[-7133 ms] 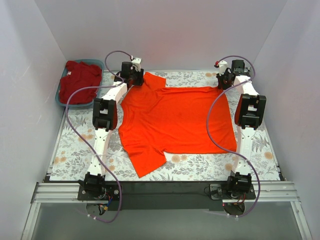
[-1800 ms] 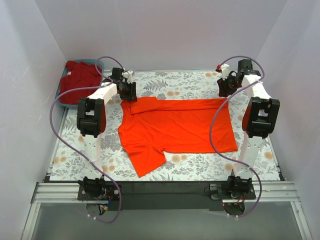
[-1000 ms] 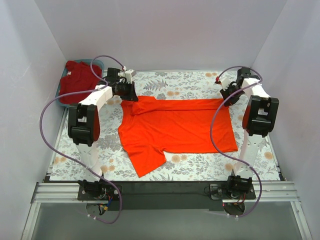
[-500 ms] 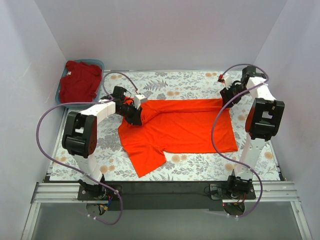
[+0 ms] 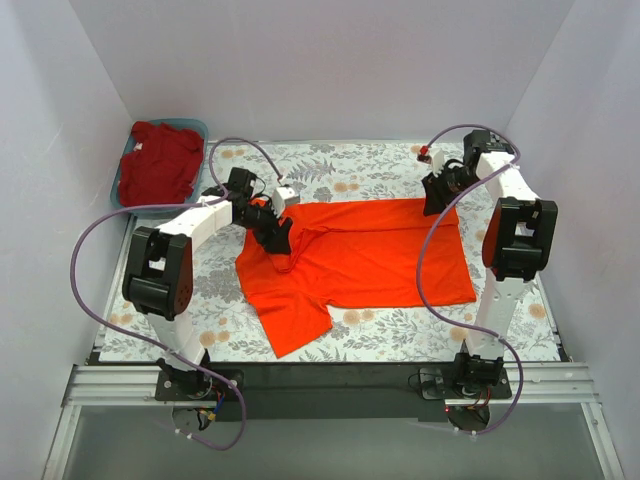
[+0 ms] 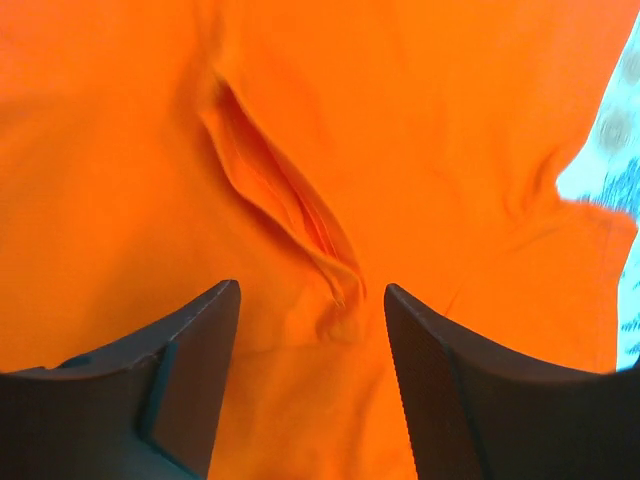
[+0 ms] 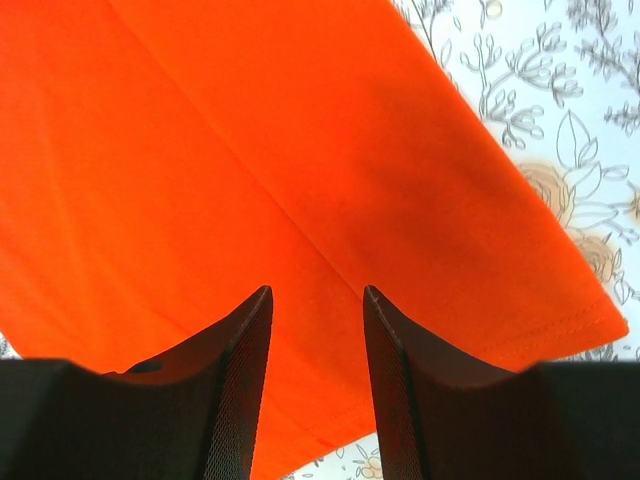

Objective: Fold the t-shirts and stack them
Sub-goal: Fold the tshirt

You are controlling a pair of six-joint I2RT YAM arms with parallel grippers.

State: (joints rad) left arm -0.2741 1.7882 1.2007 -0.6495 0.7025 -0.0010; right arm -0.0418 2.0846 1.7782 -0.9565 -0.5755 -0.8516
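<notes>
**A:** Where is the orange tee (image 5: 370,255)?

**B:** It lies flat across the middle of the worktop (image 5: 400,335). Its far strip looks doubled over toward the near edge, likely a first fold. The crimson tee (image 5: 160,165) sits heaped in the bin (image 5: 200,124), far left, its turn not yet come.

**A:** And the hands?

**B:** Both are released, with nothing between the jaws. The left hand (image 5: 280,232) hovers over a pucker (image 6: 285,200) near the collar end, probably to smooth it. The right hand (image 5: 437,195) hangs above the far right corner.
</notes>
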